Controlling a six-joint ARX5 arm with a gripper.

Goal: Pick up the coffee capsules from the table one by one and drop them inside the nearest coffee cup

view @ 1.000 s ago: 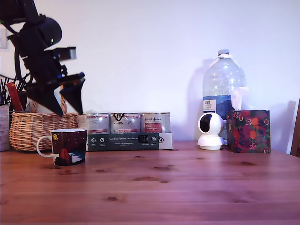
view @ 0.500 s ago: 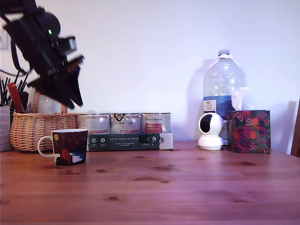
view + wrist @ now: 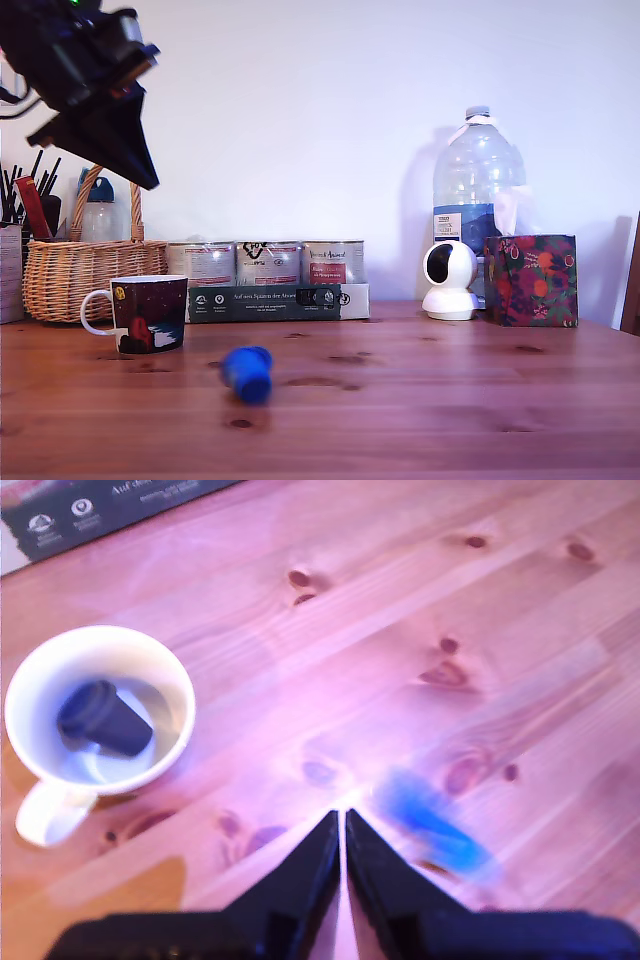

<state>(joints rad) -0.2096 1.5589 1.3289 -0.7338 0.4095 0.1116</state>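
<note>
Up at the far left of the exterior view, my tool (image 3: 105,150) hangs high above the table (image 3: 420,400), its two fingers (image 3: 300,870) pressed together to a thin slit with nothing between them. Below it the mug (image 3: 145,314) stands on the table in front of the basket (image 3: 75,275), handle turned to the exterior view's left. From the wrist view I look at a slant into the mug (image 3: 40,680), and the dark capsule (image 3: 103,718) lies on its side on the white bottom. Out on the bare wood, the blue capsule (image 3: 247,372) sits to the right of the mug in the exterior view and nearer the camera, well apart from it; it shows as a blur in both views (image 3: 435,825), so I cannot tell how it lies. Behind the mug a dark box (image 3: 265,301) lies flat with three tins (image 3: 268,263) above it. Farther right stand a small white camera (image 3: 448,280), a water bottle (image 3: 478,185) and a flowered box (image 3: 530,280).
</note>
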